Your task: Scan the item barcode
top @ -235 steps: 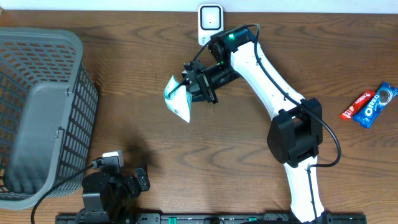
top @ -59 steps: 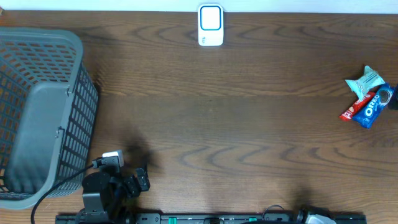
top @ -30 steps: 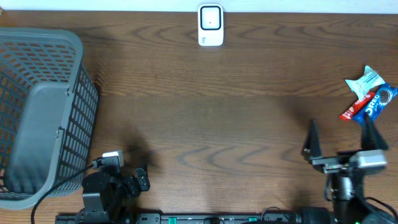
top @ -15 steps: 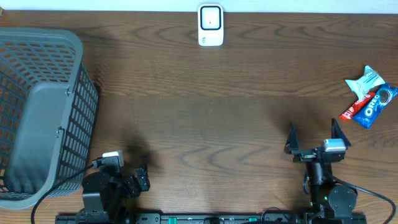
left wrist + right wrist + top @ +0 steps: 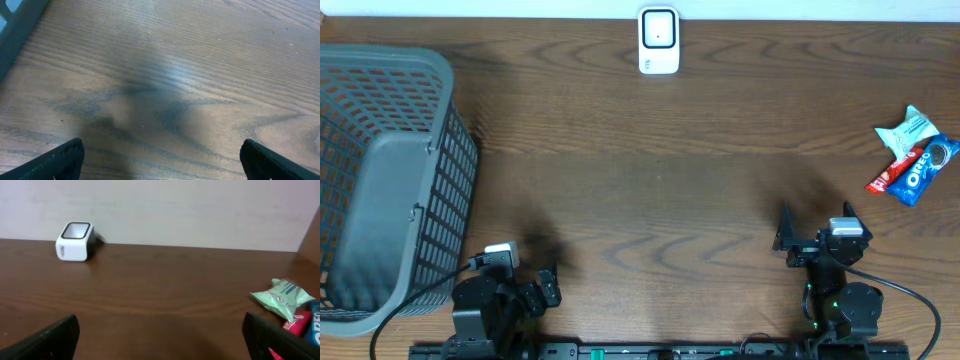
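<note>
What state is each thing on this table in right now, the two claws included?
Left gripper: open, holding nothing.
Right gripper: open, holding nothing.
Scanner: standing at the table's far edge.
Green packet: lying down, overlapping the red bar.
Red bar: lying flat, one end under the packet.
Oreo pack: lying flat against the bar.
Basket: upright, nothing seen inside.

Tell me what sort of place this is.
Probably a mock shop checkout on a lab table: a small white scanner at the far edge, a grey basket on the left, and snack packets, one an Oreo pack, on the right.
</note>
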